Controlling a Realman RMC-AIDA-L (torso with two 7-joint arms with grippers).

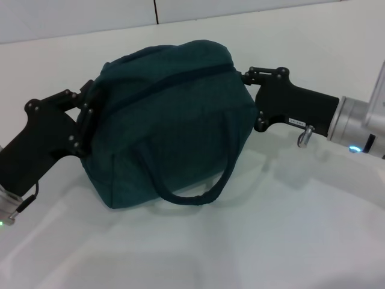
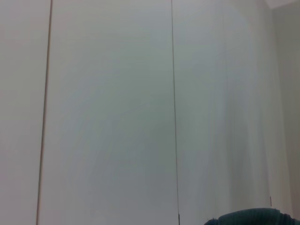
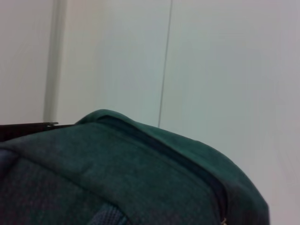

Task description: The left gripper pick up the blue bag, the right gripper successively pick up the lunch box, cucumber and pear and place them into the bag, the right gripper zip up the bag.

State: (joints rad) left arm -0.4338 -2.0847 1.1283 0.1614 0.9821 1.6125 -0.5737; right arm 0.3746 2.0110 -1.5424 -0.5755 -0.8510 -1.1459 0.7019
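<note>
One white label [image 1: 296,121], unreadable, right gripper [image 1: 245,75].

Blocked at centre by the blue bag [image 1: 168,120], bulky and zipped along its top. Hemmed on both ends: left gripper [image 1: 84,111] pressed against one end, right gripper [image 1: 249,77] against the other. Open worktop [image 1: 271,241] in front, with only a drooping handle [image 1: 195,192] intruding.
</note>
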